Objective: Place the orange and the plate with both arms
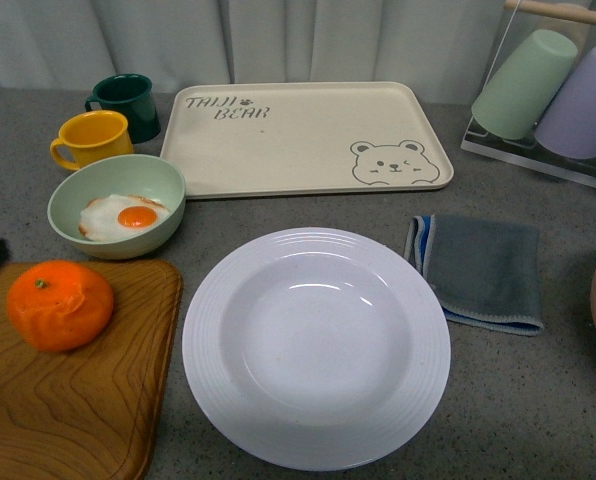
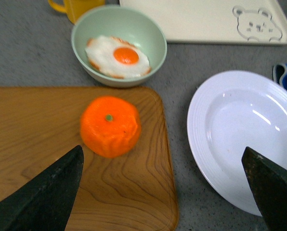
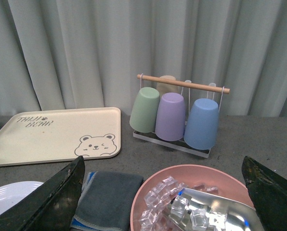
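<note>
1. Large round white deep plate [image 1: 210, 350] with a ridged rim: nearest the front camera, centre of the grey speckled counter [image 1: 538, 400].
2. Bright, dimpled orange [image 1: 60, 305]: at the plate's 9 o'clock, sitting on a brown wooden board [image 1: 78, 410], green stem spot up, clear of the plate.
3. Pale green bowl [image 1: 166, 225]: at the plate's 10 o'clock, just past the board's far edge, with a fried egg [image 1: 125, 217] in it.
4. Yellow mug [image 1: 90, 138] at the bowl's 12 o'clock; dark green mug [image 1: 126, 103] just behind it.
5. Rectangular cream tray with a bear drawing [image 1: 298, 140]: at the plate's 12 o'clock.
6. Folded grey cloth [image 1: 483, 270] at the plate's 2 o'clock. Beyond it, a rack of upturned pastel cups [image 1: 553, 90].
7. Pink bowl [image 3: 182, 169] with ice cubes and a metal scoop: at the plate's 3 o'clock, cut by the frame edge.
8. Left tool [image 2: 162, 150]: jaws spread wide, gripping nothing. It is above the board, with the orange just ahead of it.
9. Right tool [image 3: 163, 159]: jaws spread wide, gripping nothing, above the pink bowl.
</note>
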Controlling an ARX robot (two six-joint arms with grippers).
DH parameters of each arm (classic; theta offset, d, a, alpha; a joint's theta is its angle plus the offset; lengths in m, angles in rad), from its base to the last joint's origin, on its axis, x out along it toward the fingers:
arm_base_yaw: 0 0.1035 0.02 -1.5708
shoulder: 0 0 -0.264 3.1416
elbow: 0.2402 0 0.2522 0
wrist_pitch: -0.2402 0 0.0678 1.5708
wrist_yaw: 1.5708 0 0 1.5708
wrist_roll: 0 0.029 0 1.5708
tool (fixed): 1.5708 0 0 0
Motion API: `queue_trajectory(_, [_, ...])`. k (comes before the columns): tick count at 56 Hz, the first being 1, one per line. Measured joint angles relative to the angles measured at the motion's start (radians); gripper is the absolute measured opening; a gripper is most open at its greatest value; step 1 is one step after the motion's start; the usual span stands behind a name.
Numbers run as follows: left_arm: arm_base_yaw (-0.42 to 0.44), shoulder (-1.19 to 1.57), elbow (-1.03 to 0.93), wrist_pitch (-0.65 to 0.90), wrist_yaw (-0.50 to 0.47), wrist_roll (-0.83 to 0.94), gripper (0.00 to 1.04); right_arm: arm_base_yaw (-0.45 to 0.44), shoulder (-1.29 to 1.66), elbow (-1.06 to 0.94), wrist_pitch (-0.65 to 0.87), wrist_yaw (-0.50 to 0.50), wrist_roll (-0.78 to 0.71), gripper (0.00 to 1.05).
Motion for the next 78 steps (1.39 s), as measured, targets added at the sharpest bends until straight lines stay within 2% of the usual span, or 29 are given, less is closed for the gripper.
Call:
queue_trajectory(13, [-0.001, 0.430, 0.137, 0.086, 0.033, -0.017, 0.98, 0.000, 0.000, 0.000, 0.000, 0.000, 0.000, 0.95])
queue_trajectory(26, [0.054, 0.650, 0.240, 0.091, 0.062, -0.016, 0.98, 0.000, 0.000, 0.000, 0.000, 0.000, 0.000, 0.95])
queue_trajectory(40, [0.118, 0.769, 0.325, 0.106, 0.039, -0.010, 0.98, 0.000, 0.000, 0.000, 0.000, 0.000, 0.000, 0.95])
queue_trajectory(62, [0.139, 0.850, 0.379, 0.058, 0.035, -0.018, 0.98, 0.000, 0.000, 0.000, 0.000, 0.000, 0.000, 0.95])
queue_trajectory(71, [0.139, 0.854, 0.385, 0.049, 0.037, -0.031, 0.64, 0.000, 0.000, 0.000, 0.000, 0.000, 0.000, 0.95])
queue_trajectory(78, [0.137, 0.842, 0.384, 0.049, 0.037, -0.036, 0.53, 0.000, 0.000, 0.000, 0.000, 0.000, 0.000, 0.95])
